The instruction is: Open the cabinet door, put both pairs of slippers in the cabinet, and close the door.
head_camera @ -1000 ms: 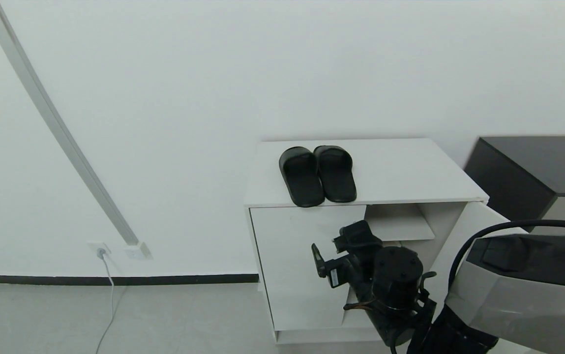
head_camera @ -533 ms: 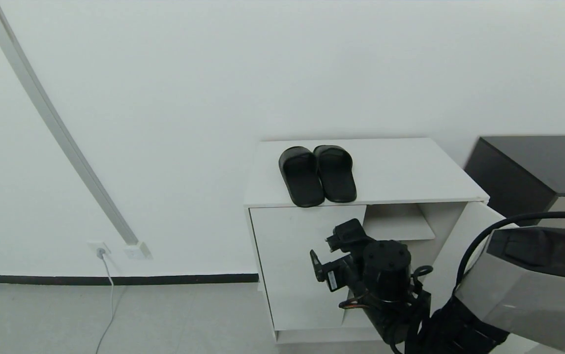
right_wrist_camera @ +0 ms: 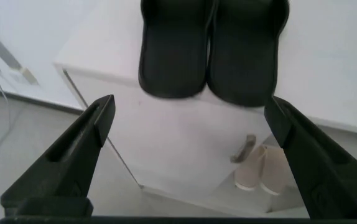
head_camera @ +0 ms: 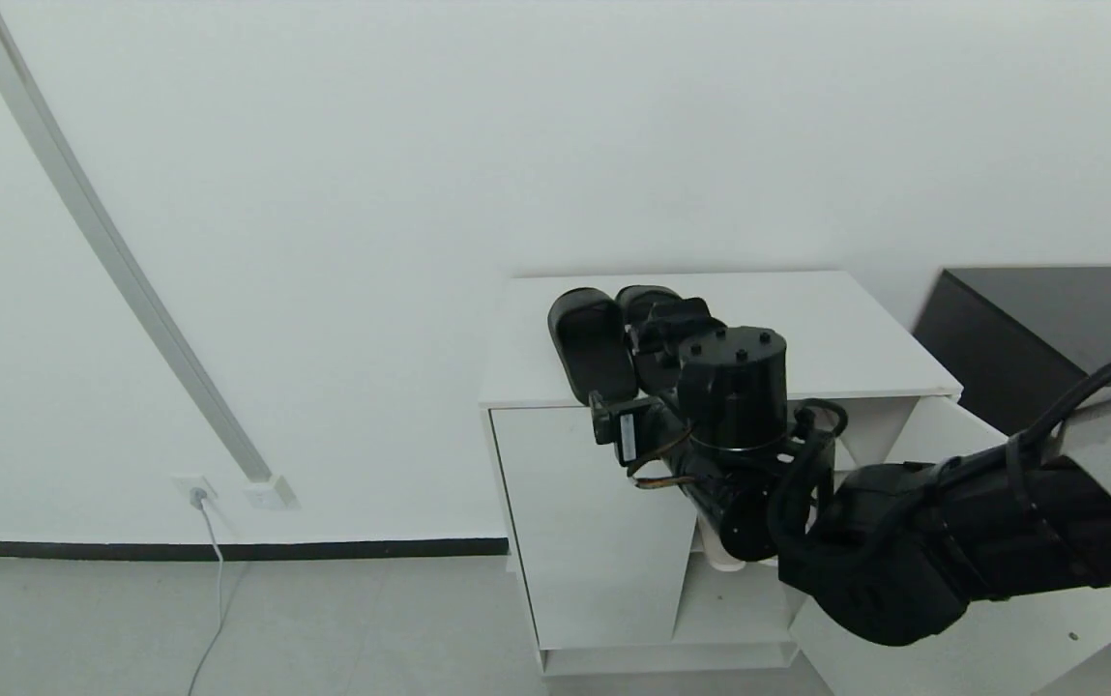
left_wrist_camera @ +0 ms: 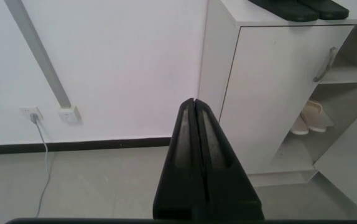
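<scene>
A pair of black slippers [head_camera: 589,343] lies on top of the white cabinet [head_camera: 594,522], heels at the front edge. My right gripper [head_camera: 659,311] hovers just in front of and above them, covering the right slipper in the head view. In the right wrist view the gripper [right_wrist_camera: 190,102] is wide open, its fingers [right_wrist_camera: 79,146] either side of the black slippers [right_wrist_camera: 213,50], not touching. A beige pair [right_wrist_camera: 259,171] rests low inside the cabinet. The right door [head_camera: 903,667] is swung open; the left door is closed. My left gripper [left_wrist_camera: 195,106] is shut and empty, away from the cabinet [left_wrist_camera: 272,93].
A dark cabinet [head_camera: 1048,329] stands to the right of the white one. A wall socket with a cable [head_camera: 197,495] and a slanted conduit [head_camera: 110,242] are on the wall to the left. Open floor lies left of the cabinet.
My right arm has risen from in front of the cabinet doors to the level of the cabinet top, bringing its gripper up to the black slippers. The slippers have not moved.
</scene>
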Controlling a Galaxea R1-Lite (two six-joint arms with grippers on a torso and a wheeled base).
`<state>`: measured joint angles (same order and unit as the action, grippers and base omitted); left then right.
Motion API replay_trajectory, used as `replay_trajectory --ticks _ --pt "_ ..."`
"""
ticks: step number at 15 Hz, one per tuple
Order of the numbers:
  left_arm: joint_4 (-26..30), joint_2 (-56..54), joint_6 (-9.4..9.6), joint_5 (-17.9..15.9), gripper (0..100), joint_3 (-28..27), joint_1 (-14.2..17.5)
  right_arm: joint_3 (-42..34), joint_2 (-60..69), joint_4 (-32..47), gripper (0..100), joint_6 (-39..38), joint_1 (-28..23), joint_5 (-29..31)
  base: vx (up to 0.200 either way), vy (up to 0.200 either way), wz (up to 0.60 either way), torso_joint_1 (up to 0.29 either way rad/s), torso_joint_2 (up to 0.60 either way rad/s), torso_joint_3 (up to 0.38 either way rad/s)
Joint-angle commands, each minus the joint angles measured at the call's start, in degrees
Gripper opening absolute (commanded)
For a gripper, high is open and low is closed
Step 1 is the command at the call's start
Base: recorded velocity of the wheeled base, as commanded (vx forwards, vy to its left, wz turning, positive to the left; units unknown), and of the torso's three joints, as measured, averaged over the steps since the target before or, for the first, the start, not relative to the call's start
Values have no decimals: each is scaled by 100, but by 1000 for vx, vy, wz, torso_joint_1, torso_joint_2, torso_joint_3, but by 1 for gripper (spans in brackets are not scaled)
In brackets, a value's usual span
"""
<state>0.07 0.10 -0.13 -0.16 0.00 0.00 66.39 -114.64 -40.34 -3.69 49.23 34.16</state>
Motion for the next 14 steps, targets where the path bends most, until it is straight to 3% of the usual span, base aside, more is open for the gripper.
replay_trajectory --ticks 1,3,6,14 --pt "1 -1 -4 -2 0 0 0 515 -6 378 100 -228 -1 109 0 0 0 0 0 0" --pt "1 -1 5 -2 0 0 0 805 -50 887 100 -448 -18 126 0 0 0 0 0 0" --pt "-7 -1 -4 -2 0 0 0 858 -146 958 100 -483 -18 161 0 0 0 0 0 0" --pt "-7 -1 13 -2 0 0 0 577 -348 756 100 -501 -133 117 200 0 0 2 2 2"
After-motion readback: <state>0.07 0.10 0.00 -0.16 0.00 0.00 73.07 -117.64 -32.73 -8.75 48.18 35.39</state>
